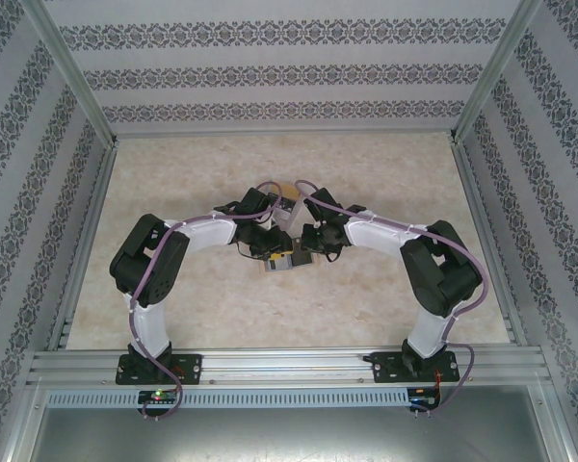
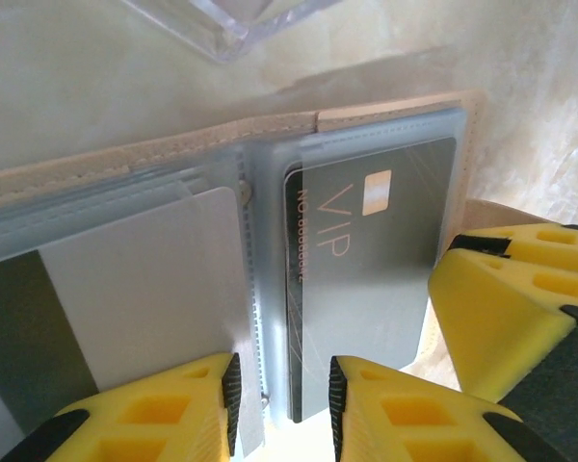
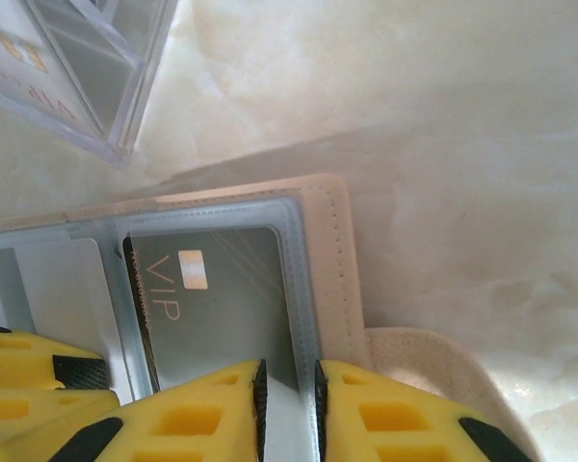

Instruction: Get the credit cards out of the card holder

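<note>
The card holder (image 2: pixel 173 144) lies open on the table: a tan cover with translucent sleeves (image 3: pixel 328 260). A dark credit card (image 2: pixel 366 279) marked VIP sits in the right sleeve (image 3: pixel 222 298). A pale grey card (image 2: pixel 144 289) sticks partly out of the left sleeve. My left gripper (image 2: pixel 283 385) is partly open and straddles the holder's spine at the dark card's lower left corner. My right gripper (image 3: pixel 287 385) stands narrowly open over the right sleeve's outer edge, at the dark card's corner. From above, both grippers (image 1: pixel 270 252) (image 1: pixel 310 250) meet over the holder (image 1: pixel 281 266).
A clear plastic box (image 3: pixel 67 77) with cards in it stands just beyond the holder (image 2: pixel 222 24). The marbled table (image 3: pixel 443 115) is bare to the right. Metal rails and patterned walls (image 1: pixel 39 192) bound the workspace.
</note>
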`<state>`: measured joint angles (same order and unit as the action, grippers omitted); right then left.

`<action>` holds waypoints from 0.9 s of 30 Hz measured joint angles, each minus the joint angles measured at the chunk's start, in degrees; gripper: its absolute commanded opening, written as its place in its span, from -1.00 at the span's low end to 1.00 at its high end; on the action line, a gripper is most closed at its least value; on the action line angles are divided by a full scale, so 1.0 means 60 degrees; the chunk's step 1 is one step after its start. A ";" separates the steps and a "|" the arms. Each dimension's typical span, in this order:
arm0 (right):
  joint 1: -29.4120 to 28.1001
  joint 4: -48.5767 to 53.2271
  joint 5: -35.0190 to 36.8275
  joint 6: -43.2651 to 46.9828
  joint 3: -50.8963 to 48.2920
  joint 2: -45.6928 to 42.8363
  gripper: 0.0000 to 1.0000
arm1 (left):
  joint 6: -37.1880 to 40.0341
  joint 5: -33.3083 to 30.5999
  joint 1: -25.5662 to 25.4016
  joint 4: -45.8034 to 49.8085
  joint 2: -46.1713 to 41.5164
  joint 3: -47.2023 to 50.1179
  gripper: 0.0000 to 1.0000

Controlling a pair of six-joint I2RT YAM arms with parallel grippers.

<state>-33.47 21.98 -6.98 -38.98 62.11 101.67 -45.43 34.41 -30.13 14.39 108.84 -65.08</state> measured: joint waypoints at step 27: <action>0.0044 -0.0029 -0.0561 0.0076 0.0127 0.0535 -0.58 | 0.0022 0.0120 0.0135 0.0040 0.0058 -0.0007 -0.31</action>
<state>-33.21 21.80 -10.35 -38.52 62.87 104.88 -45.30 35.14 -29.32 14.63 109.19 -65.12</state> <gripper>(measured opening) 0.212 0.345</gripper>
